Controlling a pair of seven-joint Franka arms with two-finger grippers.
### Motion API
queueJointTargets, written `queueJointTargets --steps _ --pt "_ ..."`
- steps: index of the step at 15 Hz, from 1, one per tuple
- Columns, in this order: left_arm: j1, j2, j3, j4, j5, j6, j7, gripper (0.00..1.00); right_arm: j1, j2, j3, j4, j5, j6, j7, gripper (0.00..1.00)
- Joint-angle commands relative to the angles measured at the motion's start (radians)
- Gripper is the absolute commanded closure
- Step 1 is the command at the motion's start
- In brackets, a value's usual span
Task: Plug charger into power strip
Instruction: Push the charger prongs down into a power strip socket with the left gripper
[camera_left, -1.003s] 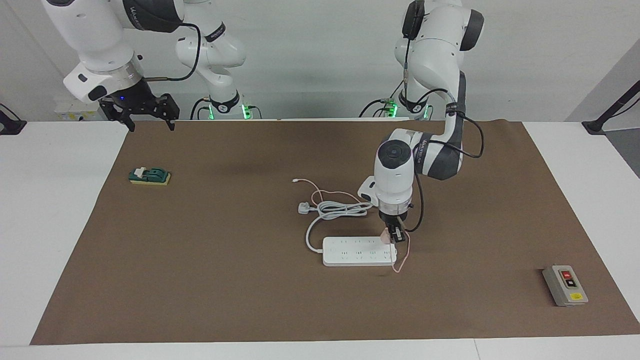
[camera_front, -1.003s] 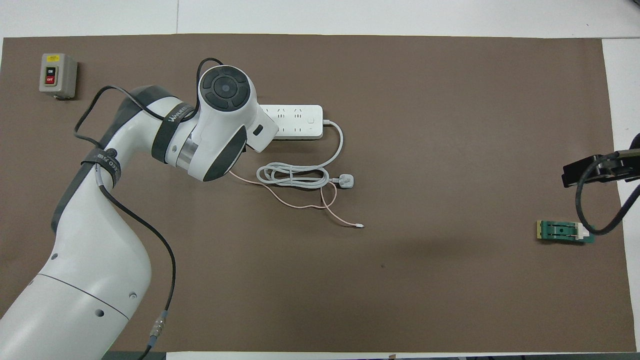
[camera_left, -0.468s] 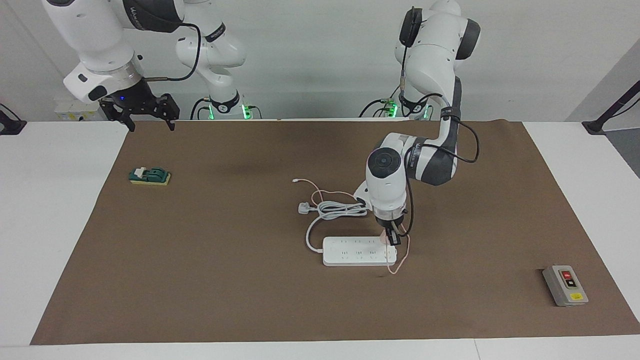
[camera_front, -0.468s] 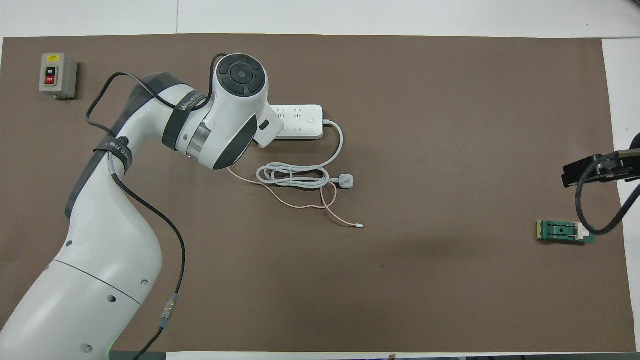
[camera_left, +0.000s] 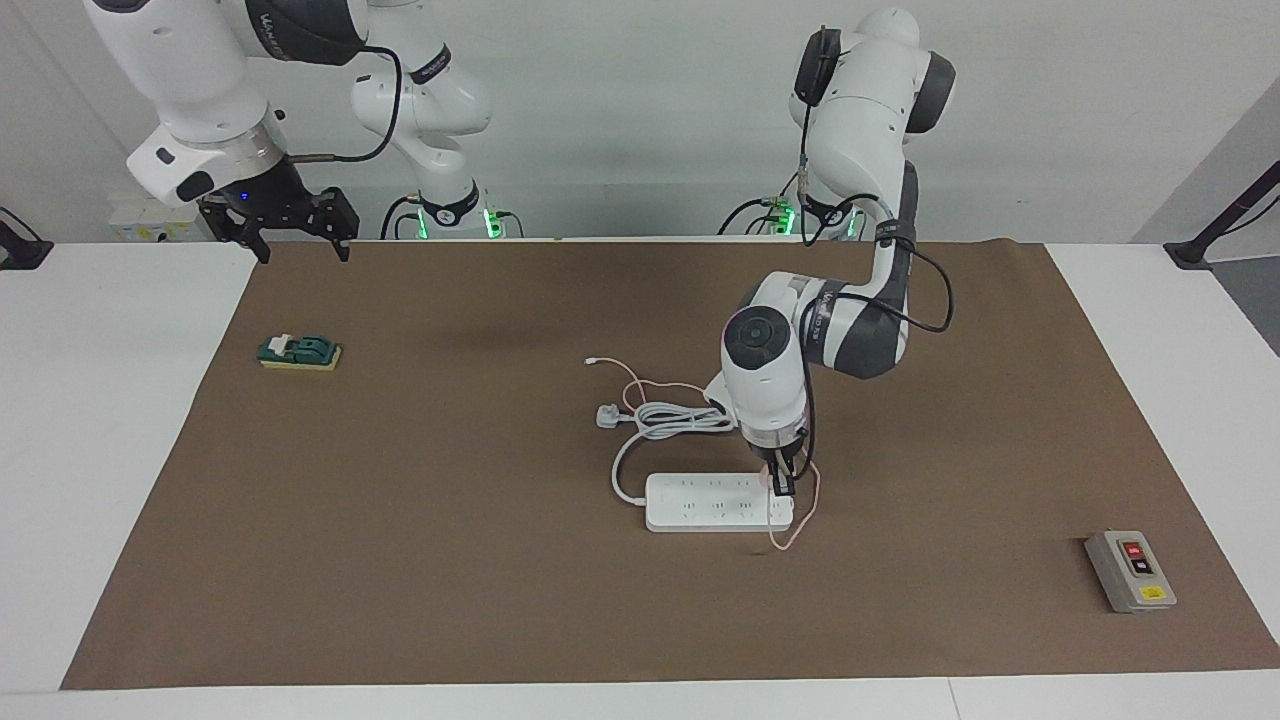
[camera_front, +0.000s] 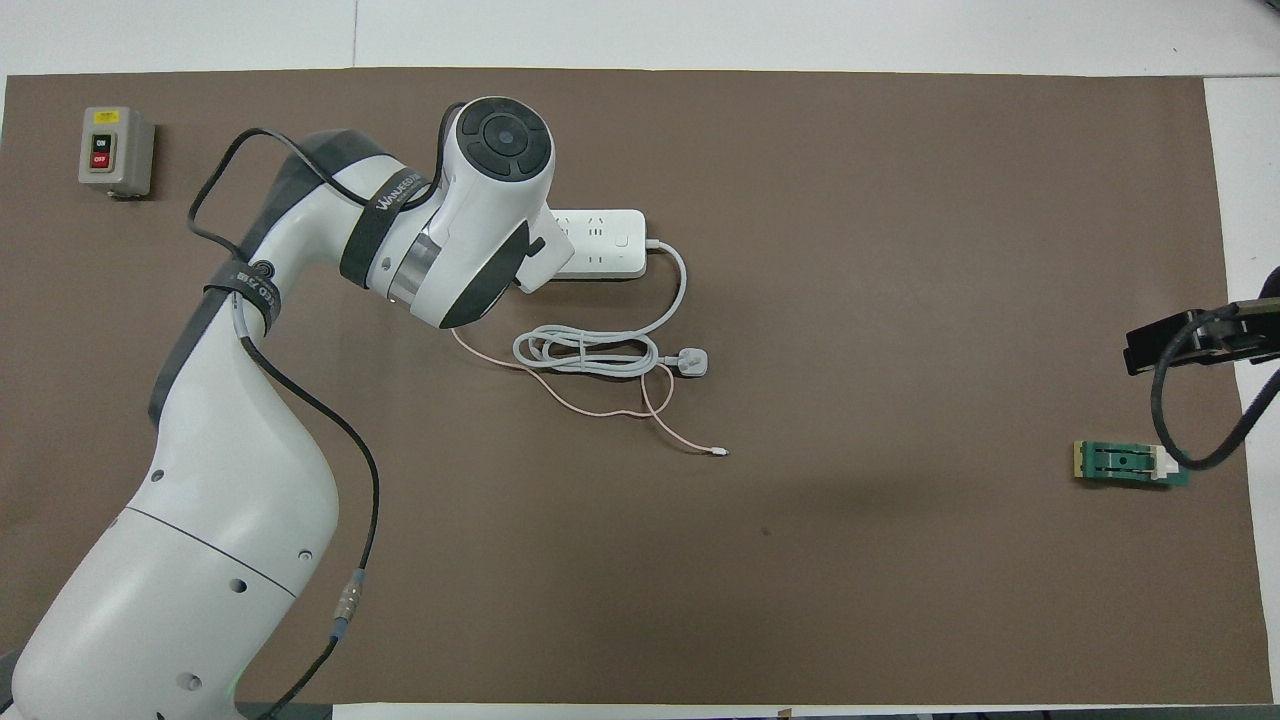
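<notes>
No container stood on the desk (camera_left: 120, 420); the brown mat (camera_left: 500, 560) carried only loose things. The power strip (camera_left: 715, 503) lay flat near the middle of the mat, its thick white cord (camera_left: 672, 420) coiled on the side nearer the robots, ending in a white three-pin plug (camera_left: 607, 416).

The left arm reached out from its base and bent its wrist straight down over the strip's end toward the left arm's end of the desk. The left hand (camera_left: 781, 484) was pinching the pale pink charger (camera_left: 771, 480) right at the strip's top face; its thin pink cable (camera_left: 800, 525) looped off the strip's end and trailed back toward the robots.

The right arm waited, its right hand (camera_left: 295, 228) spread wide over the mat's edge at its own end.

From overhead, the left arm's wrist covered the hand, the charger and part of the strip. Whether the prongs sat in a socket could not be made out. A green block (camera_left: 300, 352) and a grey button box (camera_left: 1130, 570) lay well apart.
</notes>
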Motion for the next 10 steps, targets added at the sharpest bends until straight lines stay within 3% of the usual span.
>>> queueJointTargets --steps 1,3,10 --pt "-0.005 0.081 -0.003 0.049 0.033 0.032 0.01 1.0 -0.009 -0.007 0.004 -0.004 0.003 -0.014 -0.016 0.0" --pt "-0.02 0.081 -0.006 0.047 0.086 0.038 0.008 1.0 -0.009 -0.007 0.004 -0.004 0.003 -0.014 -0.016 0.0" --pt "-0.027 0.123 -0.005 0.078 0.076 0.025 0.019 1.0 -0.009 -0.007 0.004 -0.004 0.003 -0.014 -0.016 0.0"
